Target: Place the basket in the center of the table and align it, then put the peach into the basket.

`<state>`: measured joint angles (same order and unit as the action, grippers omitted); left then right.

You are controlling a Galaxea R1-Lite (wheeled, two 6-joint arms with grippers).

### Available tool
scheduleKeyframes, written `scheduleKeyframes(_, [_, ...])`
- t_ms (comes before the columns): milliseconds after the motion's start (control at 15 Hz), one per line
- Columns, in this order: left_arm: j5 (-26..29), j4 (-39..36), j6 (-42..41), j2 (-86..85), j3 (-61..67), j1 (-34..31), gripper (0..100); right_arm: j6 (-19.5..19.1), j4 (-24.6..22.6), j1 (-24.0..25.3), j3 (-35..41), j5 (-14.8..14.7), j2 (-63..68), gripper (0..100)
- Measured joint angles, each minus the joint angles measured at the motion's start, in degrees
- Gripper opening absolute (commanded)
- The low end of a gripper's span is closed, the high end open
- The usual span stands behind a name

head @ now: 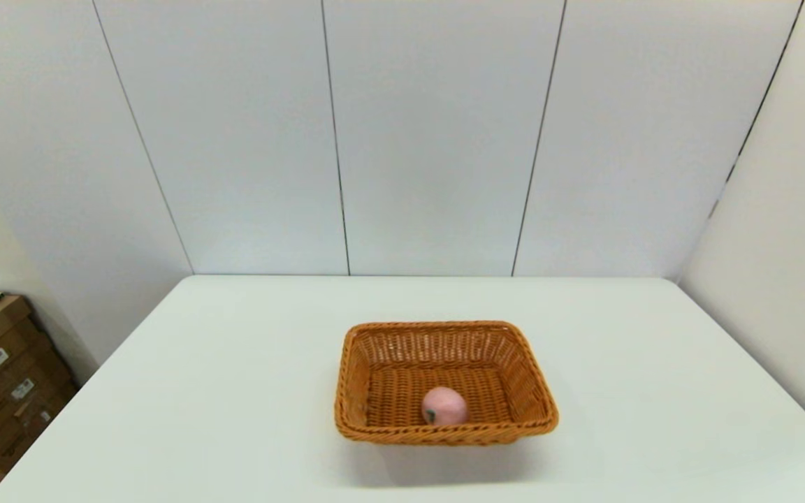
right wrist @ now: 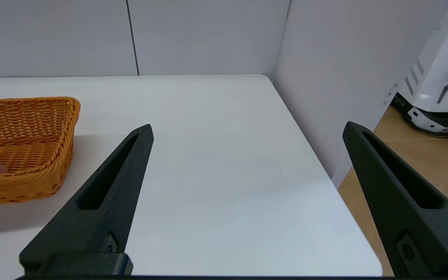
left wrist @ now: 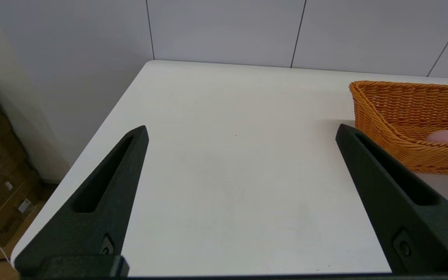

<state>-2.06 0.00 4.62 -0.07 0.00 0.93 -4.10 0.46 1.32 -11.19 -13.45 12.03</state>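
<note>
On the large white rectangular table (head: 235,391), listed left to right:

1. Left gripper (left wrist: 241,134): parked over bare tabletop on the robot's left, outside the head view; jaws spread wide, holding nothing.
2. Rectangular orange-brown woven wicker basket (head: 514,370): near the table's middle, sides roughly square to the table edges.
3. Small pale pink toy peach (head: 444,406): inside the basket, on its floor close to the near wall, dark leaf mark facing the robot.
4. Right gripper (right wrist: 247,130): parked on the robot's right, well clear of the basket; jaws spread wide, empty.

Status: both steps appear done.

Risk: a stray arm sweep could nudge the light basket askew, and the rounded peach might roll.
</note>
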Motion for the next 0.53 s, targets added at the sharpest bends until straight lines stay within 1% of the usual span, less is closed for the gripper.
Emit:
scheduleKeyframes(133, [-0.02,0.00,0.04,0.00,0.00,0.00,100,0.11,-0.17,-0.55,3.01,1.05,-3.19,100])
scheduleKeyframes(200, [0.00,0.00,0.11,0.00,0.00,-0.02,100,-0.06,-0.65,-0.68,4.83,2.43,-4.71,100])
scheduleKeyframes(333, [0.00,0.00,0.06,0.00,0.00,0.00,100,0.27,-0.46,-0.85,7.50,6.36,-7.79,100])
scheduleKeyframes(467, [-0.02,0.00,0.09,0.00,0.00,0.00,100,1.38,0.28,-0.94,9.33,11.76,-10.30,100])
scheduleKeyframes(533, [-0.02,0.00,0.09,0.00,0.00,0.00,100,1.57,-0.28,-0.96,10.25,12.82,-10.91,100])
